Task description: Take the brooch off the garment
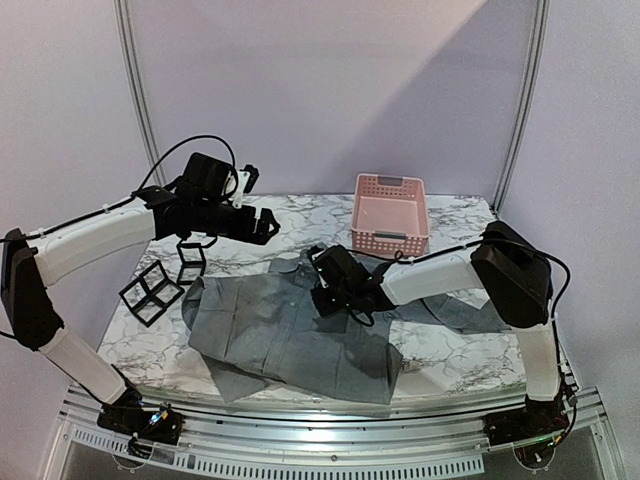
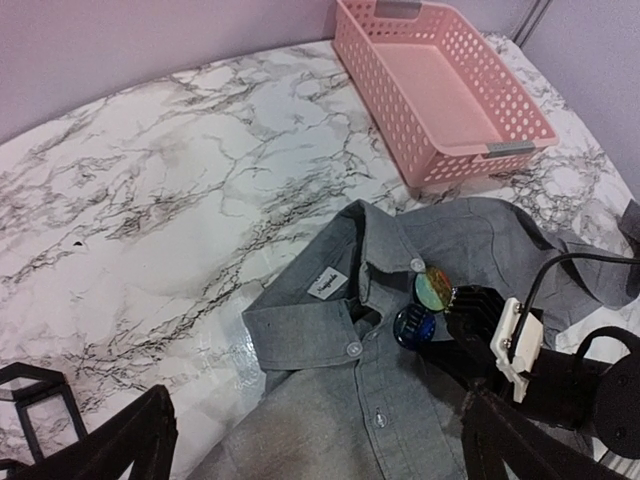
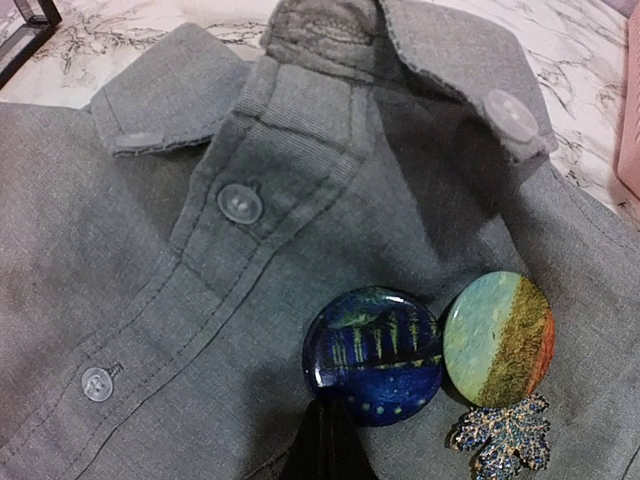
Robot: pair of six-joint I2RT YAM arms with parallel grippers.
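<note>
Three ornaments are pinned close together on the garment (image 1: pixel 290 330), just beside its collar: a blue round brooch (image 3: pixel 372 355), a green-and-gold disc (image 3: pixel 497 338) close against it, and a glittering leaf pin (image 3: pixel 500 440) at the disc's lower edge. The garment lies flat across the middle of the table (image 1: pixel 450 360), collar toward the far side.

1. The right gripper (image 3: pixel 320 445) rests on the cloth with its jaws closed together, the tip directly under the blue brooch's rim. Whether it has nipped the rim, the cloth, or nothing cannot be determined.
2. The left gripper (image 1: pixel 262 225) hangs above the far-left part of the table, jaws spread wide, holding nothing.

Recommended procedure: treat the blue brooch as the likely target. Confirm that the grip is on the rim, not on fabric alone. Bring the left gripper down to pin the cloth near the collar, so that the garment does not lift with the pull. Draw the brooch away slowly. The disc and leaf pin sit so close that a sideways drag may snag them.

Surface: white marble-pattern top, smooth and somewhat glossy. A pink basket (image 1: pixel 388 243) stands at the far right, apart from the garment. Black wire cubes (image 1: pixel 150 290) stand at the left, just beside the garment's edge.

Room: pale lilac wall panels divided by metal strips.
</note>
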